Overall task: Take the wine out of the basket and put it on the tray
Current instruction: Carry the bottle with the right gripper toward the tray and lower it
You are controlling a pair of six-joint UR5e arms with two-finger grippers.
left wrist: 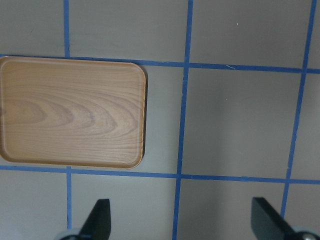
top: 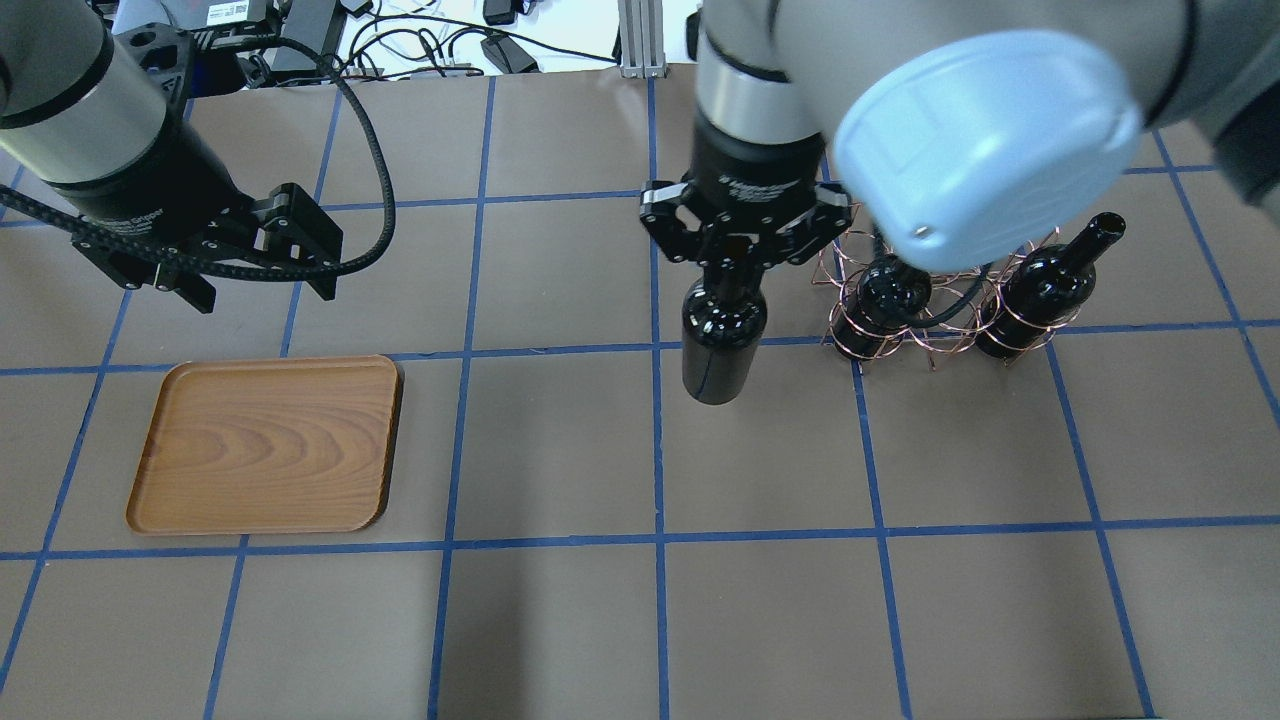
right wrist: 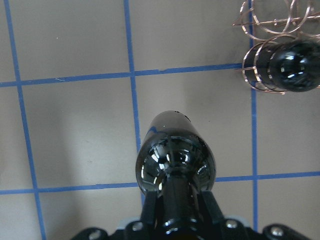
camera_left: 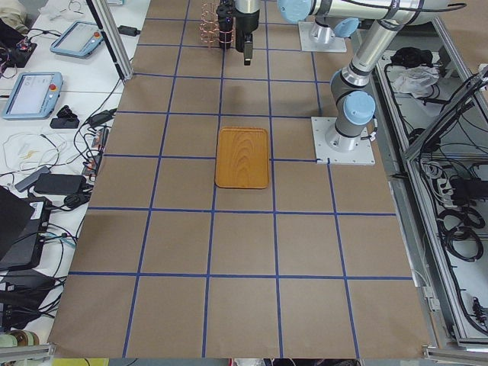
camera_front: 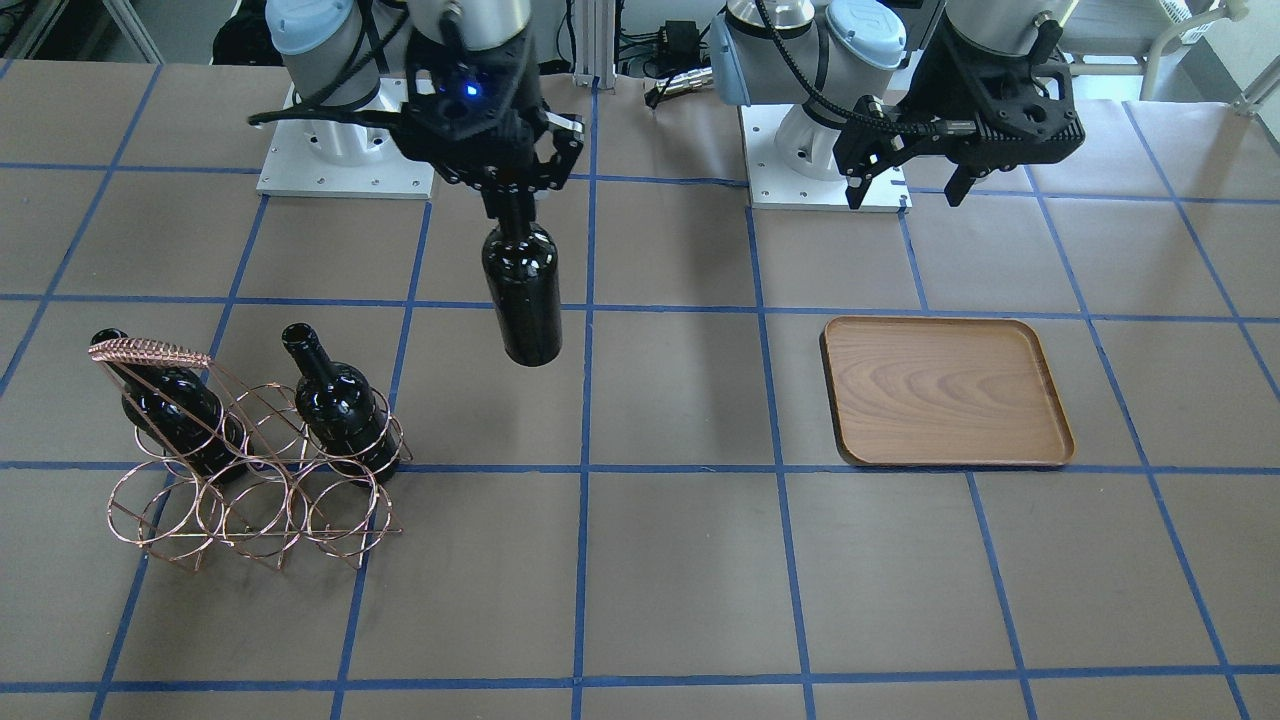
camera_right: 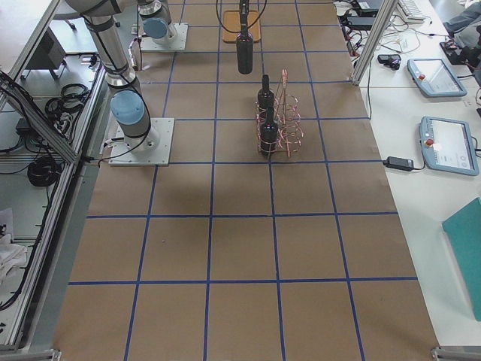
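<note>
My right gripper is shut on the neck of a near-black wine bottle and holds it upright in the air, between the basket and the tray; the bottle also shows in the overhead view and in the right wrist view. The copper wire basket stands on the table with two more bottles in it. The wooden tray lies flat with nothing on it. My left gripper is open, above the table beside the tray. The left wrist view shows the tray and both fingertips apart.
The table is brown with a blue tape grid. The two arm bases stand at the robot's edge. Cables and a metal post lie beyond the far edge in the overhead view. Tablets and cables sit on side benches.
</note>
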